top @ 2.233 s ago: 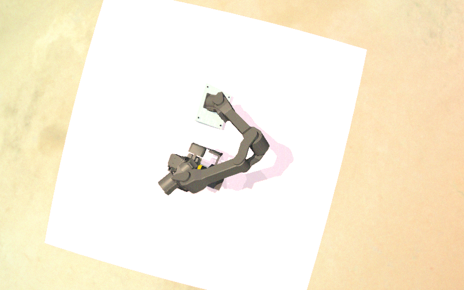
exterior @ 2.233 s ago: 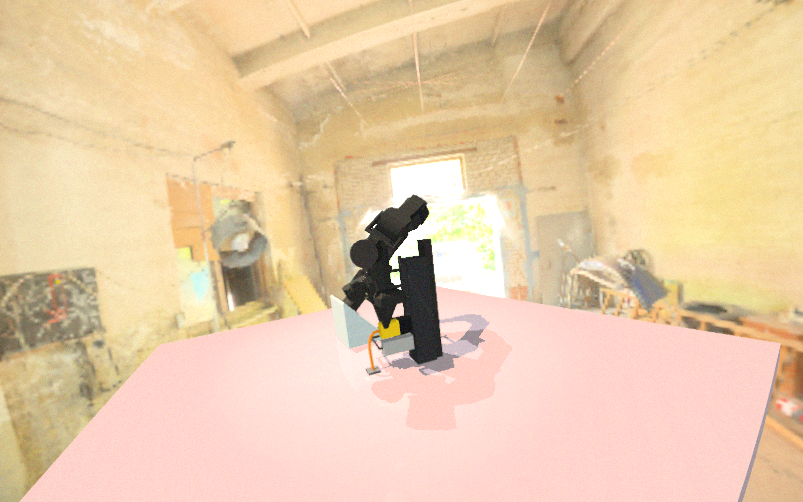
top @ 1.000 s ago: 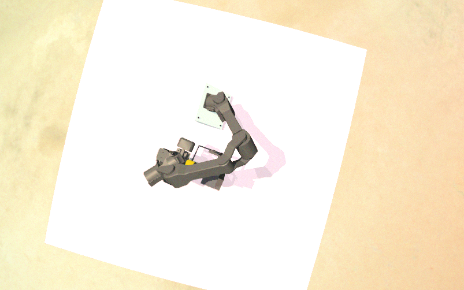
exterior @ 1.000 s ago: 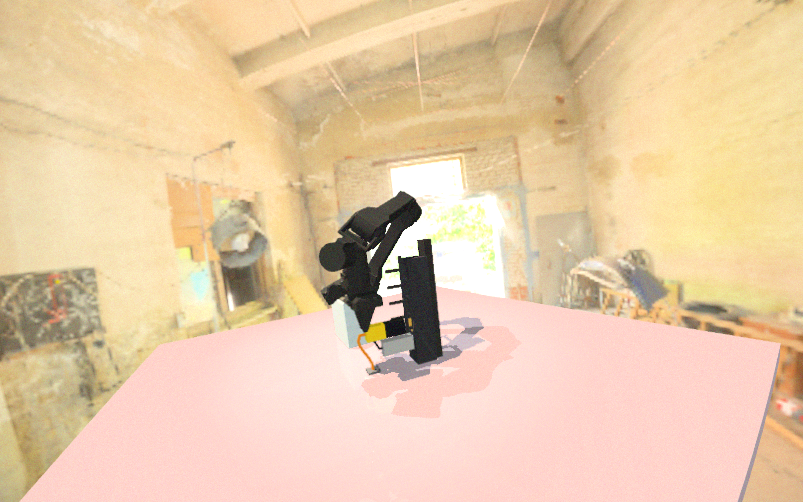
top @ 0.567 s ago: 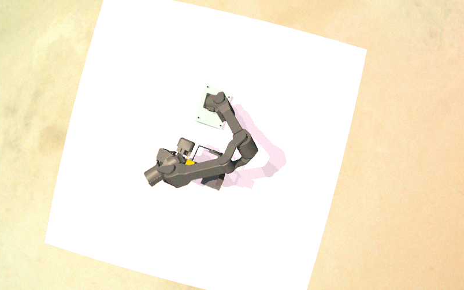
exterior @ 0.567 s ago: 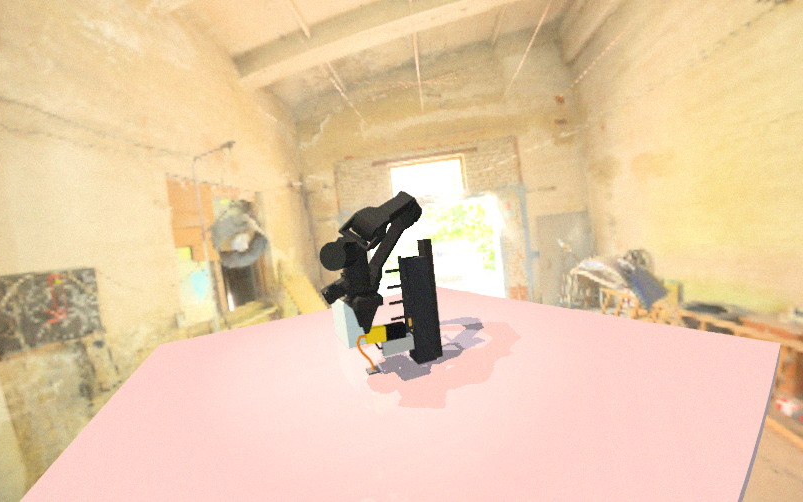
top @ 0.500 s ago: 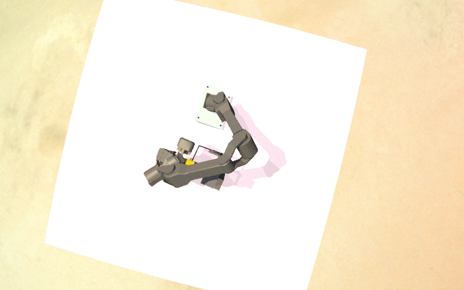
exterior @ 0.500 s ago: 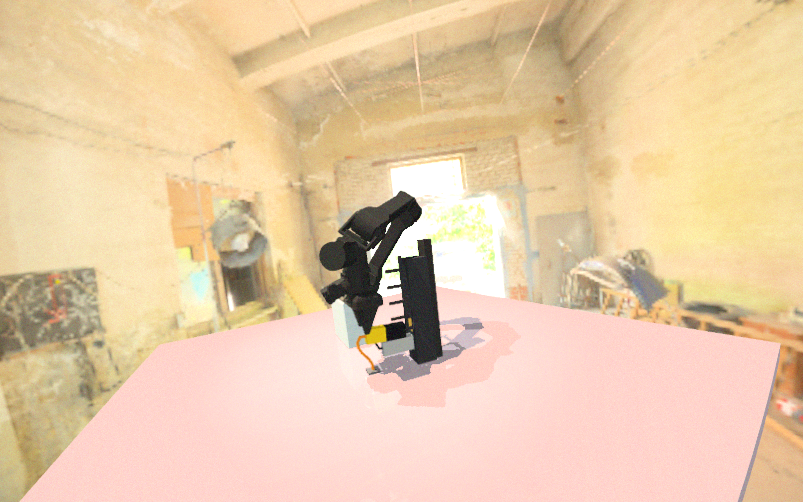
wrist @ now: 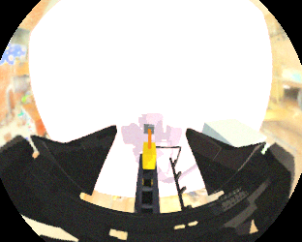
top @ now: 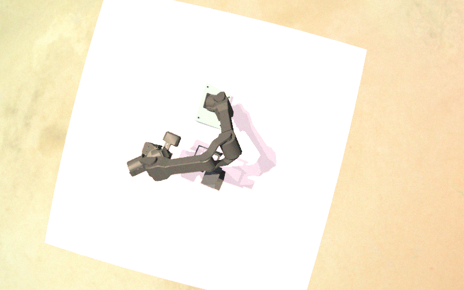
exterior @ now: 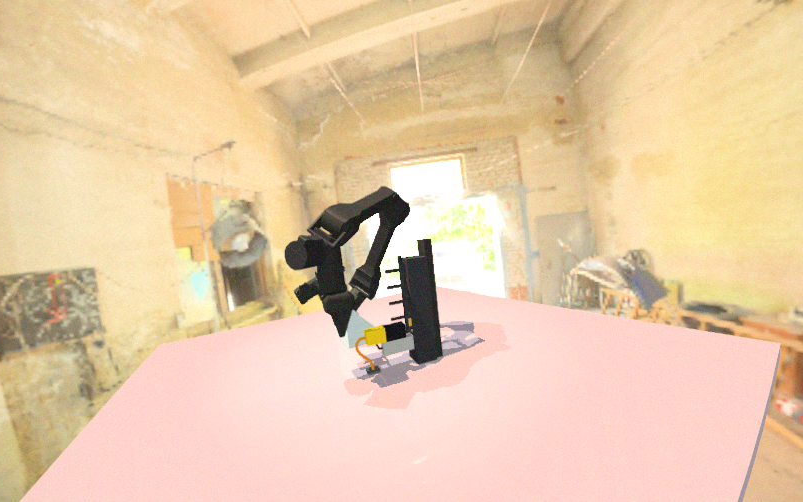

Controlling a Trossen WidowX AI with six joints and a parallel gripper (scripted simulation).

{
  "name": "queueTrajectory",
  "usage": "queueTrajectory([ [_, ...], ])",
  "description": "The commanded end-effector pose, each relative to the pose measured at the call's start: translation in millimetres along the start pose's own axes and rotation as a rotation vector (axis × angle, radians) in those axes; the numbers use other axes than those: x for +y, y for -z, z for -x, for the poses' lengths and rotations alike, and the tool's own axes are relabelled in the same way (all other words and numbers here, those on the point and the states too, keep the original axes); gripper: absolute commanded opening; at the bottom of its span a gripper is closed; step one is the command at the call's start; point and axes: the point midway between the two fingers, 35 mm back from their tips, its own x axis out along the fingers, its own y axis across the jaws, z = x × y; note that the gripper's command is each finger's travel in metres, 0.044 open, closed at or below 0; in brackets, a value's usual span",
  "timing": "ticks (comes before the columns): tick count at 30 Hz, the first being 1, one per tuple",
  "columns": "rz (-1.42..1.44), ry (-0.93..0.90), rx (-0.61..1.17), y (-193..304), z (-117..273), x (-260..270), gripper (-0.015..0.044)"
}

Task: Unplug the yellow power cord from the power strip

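Note:
The yellow plug (exterior: 379, 334) sits low on the left face of the upright black power strip (exterior: 420, 309), with a short dark piece between them. I cannot tell whether its prongs are clear of the socket. Its orange cord (exterior: 361, 355) curls down to the table. My gripper (exterior: 320, 280) is open and empty, up and to the left of the plug, touching neither plug, cord nor strip. In the wrist view the plug (wrist: 149, 155) and the strip (wrist: 146, 192) lie far below, between my spread fingers. From above, my arm hides the plug and only the strip's end (top: 214, 180) shows.
The arm's pale base plate (top: 210, 108) lies behind the strip. Thin black pegs (exterior: 393, 287) stick out of a separate thin rack beside the strip. The table's edges are far from the arm.

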Motion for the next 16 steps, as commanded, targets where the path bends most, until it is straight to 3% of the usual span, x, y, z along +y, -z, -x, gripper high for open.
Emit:
queueTrajectory([
  [1,0.007,0.001,-0.005,-2.7,1.3,0.5,0.0440],
  [16,0.007,0.001,-0.005,-2.7,1.3,0.5,0.0440],
])
